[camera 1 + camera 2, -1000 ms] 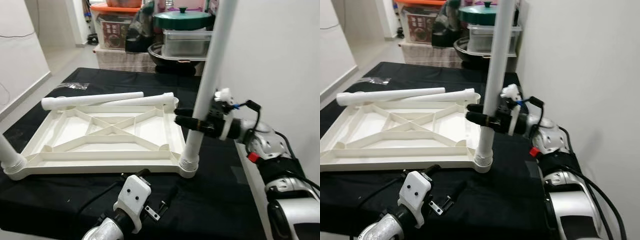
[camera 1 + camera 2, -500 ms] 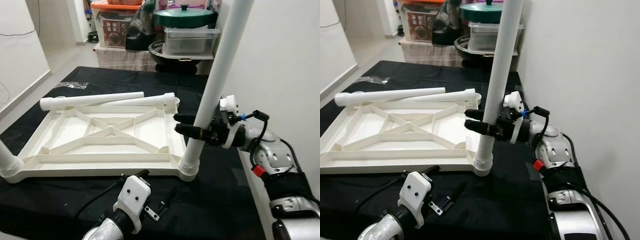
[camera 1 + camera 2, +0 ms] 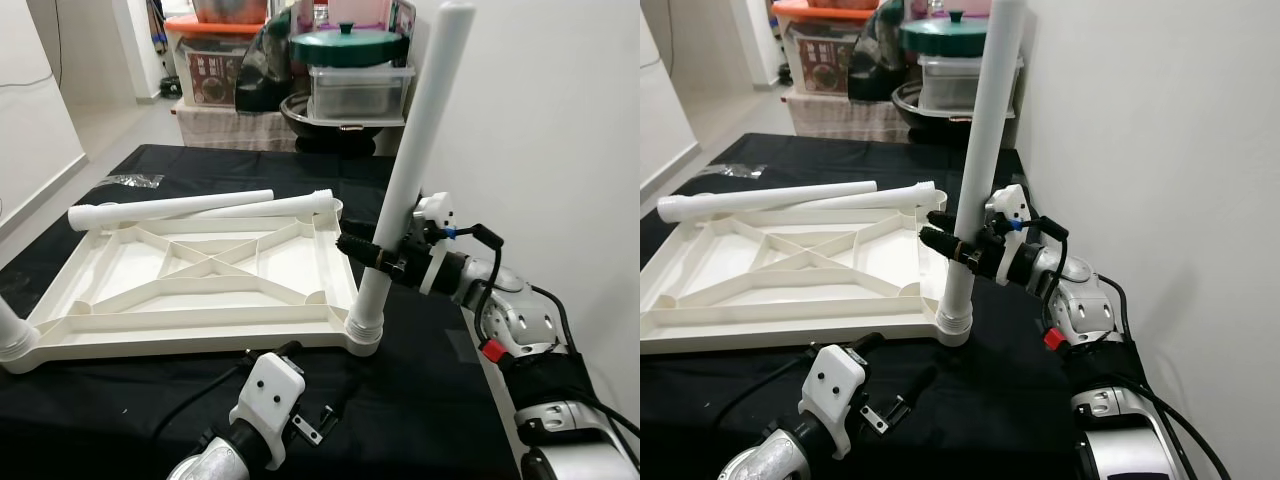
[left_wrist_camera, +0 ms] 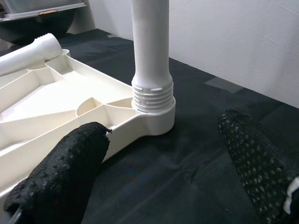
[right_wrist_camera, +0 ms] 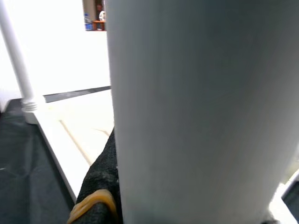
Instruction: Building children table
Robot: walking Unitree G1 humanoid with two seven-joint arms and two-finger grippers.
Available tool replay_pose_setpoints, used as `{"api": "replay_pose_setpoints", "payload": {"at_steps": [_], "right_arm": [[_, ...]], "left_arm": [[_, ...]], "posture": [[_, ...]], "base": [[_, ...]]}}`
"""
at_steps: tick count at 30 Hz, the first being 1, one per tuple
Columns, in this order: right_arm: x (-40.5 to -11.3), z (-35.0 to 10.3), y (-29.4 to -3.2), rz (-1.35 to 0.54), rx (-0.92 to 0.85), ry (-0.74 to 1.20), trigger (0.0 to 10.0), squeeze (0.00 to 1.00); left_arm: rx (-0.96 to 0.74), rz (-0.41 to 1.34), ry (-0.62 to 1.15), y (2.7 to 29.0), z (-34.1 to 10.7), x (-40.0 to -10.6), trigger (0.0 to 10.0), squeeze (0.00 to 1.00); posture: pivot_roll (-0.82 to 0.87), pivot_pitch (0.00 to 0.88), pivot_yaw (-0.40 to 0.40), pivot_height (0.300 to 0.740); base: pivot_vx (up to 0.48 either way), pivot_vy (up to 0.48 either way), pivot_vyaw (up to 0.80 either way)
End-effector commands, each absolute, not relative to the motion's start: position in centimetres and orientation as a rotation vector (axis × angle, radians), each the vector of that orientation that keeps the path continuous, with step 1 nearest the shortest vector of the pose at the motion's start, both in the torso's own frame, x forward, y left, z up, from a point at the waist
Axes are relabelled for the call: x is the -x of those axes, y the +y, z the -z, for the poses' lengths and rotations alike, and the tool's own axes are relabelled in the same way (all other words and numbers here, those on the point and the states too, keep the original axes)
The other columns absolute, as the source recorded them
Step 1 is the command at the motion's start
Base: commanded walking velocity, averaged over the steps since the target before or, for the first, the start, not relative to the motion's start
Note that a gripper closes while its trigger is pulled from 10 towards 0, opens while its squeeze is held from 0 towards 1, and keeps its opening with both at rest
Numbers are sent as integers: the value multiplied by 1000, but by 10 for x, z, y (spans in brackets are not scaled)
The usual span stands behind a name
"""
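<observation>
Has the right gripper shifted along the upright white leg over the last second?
Cannot tell. The right gripper grips the white leg at about the same height above the tabletop frame's corner socket; the shift in the picture looks like camera movement.

Head views look down; wrist views close on leg [image 4: 150, 56].

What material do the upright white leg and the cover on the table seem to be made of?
Upright leg: probably moulded plastic, smooth and matte, with moulded threads at its base. The right hand holds it. Table cover: seemingly black matte fabric or sheet; which, I cannot tell.
</observation>
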State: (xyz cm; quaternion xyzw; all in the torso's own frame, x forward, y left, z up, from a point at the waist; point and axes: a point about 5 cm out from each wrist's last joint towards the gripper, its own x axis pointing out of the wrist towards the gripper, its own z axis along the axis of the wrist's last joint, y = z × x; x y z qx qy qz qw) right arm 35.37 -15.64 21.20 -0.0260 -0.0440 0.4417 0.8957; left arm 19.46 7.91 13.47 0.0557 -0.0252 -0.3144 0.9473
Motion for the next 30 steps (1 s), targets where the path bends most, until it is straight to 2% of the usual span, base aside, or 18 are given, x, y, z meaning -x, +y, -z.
{"api": "replay_pose_setpoints", "payload": {"at_steps": [1,3,6,12,15,18,24,30], "right_arm": [[-356,-189,-165,-807,83,17,10000,0],[-356,-189,-165,-807,83,17,10000,0],[-366,-192,-158,-603,132,-5,10000,0],[-370,-190,-155,-518,130,20,10000,0],[-375,-188,-154,-418,130,41,10000,0],[-385,-188,-159,-227,77,79,10000,0],[-390,-189,-158,-116,36,111,10000,0],[-394,-190,-154,93,2,125,10000,0]], "left_arm": [[-130,643,-42,80,-133,-195,10000,0],[-130,643,-42,80,-133,-195,10000,0],[-129,646,-45,79,-134,-196,10000,0],[-128,644,-46,79,-134,-196,10000,0],[-128,644,-46,78,-134,-196,10000,0],[-127,643,-46,78,-134,-197,10000,0],[-125,644,-45,77,-133,-197,10000,0],[-123,643,-44,76,-133,-197,10000,0]], "posture": [[71,56,-31,740],[71,56,-31,740],[68,62,-32,740],[68,64,-36,740],[66,64,-38,740],[62,64,-41,740],[60,66,-45,740],[64,68,-52,740]], "base": [[0,0,0],[0,0,0],[0,0,0],[0,0,0],[0,0,0],[0,0,0],[0,0,0],[0,0,0]]}}
